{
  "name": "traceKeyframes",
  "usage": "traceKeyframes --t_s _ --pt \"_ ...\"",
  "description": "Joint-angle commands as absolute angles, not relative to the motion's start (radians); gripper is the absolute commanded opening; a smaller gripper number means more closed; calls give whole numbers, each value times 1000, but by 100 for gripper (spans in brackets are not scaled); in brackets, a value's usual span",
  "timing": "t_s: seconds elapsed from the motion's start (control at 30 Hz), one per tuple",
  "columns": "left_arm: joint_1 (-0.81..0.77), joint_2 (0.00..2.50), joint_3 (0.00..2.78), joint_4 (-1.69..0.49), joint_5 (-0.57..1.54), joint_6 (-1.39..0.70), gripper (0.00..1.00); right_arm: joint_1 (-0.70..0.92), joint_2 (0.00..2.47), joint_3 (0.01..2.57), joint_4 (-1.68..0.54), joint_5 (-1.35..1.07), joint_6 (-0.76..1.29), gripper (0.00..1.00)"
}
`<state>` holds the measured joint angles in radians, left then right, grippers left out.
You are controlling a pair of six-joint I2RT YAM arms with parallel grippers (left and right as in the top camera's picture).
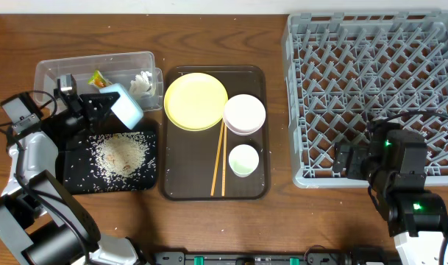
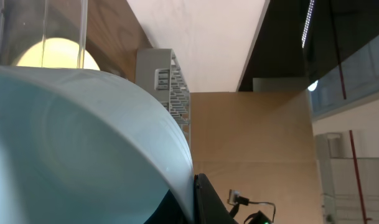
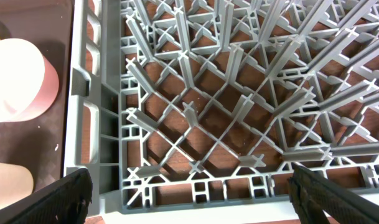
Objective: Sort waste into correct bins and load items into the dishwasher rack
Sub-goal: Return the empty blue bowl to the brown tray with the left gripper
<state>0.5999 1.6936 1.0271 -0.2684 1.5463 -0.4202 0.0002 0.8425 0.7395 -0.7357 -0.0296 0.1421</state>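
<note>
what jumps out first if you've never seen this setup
The big grey dishwasher rack fills the right side, empty. Opposite it, the left pincer holds a tilted light blue bowl above a black tray scattered with white rice. Between them, a bright yellow plate sits on the brown serving tray.

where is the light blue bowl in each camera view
Overhead: the light blue bowl sits left of centre, tilted over the top edge of the shallow black rectangular tray.
Left wrist: the bowl fills the lower left of the picture, very close.
Right wrist: not in it.
Shared landmark: the large grey plastic dishwasher rack shows in all three views.
</note>
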Motion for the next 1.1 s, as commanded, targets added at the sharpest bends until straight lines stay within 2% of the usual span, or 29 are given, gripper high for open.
traceKeyframes --t_s 0.0,0.1,0.27,0.53,0.87,1.07 --pt "593 1651 1032 -267 1571 -419 6 -6 840 759 -735 -34 152 99" --pt "575 1597 1032 -267 1538 -400 6 -6 840 759 -735 -34 152 99" --pt "476 1484 1032 -275 1317 -401 6 -6 840 759 -735 -34 153 99" --pt "153 1419 1032 -311 962 -302 6 -6 840 759 -736 -34 153 99" --pt "-221 1423 1032 -567 191 -79 6 -6 840 759 -736 -34 153 99" --pt "-352 1470 1032 -598 125 -49 6 -6 840 759 -737 -34 153 99"
